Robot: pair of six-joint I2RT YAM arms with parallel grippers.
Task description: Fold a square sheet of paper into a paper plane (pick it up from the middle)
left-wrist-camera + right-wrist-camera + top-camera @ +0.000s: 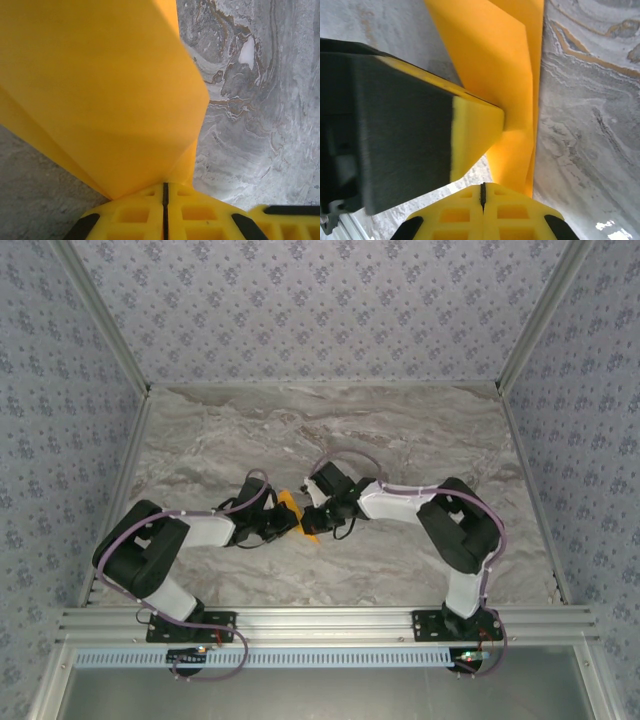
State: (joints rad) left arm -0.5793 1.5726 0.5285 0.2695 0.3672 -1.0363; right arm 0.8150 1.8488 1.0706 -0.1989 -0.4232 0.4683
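The left gripper is pinched tight on the folded orange paper; the right gripper pinches it too.

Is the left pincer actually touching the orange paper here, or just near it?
Touching. In the left wrist view the left pincer is shut, and the orange paper runs straight down into the seam between its two fingers.

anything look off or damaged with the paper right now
Nothing stands out. The folded orange paper is pinched by the left end effector and right end effector; folds look clean, no tears visible.
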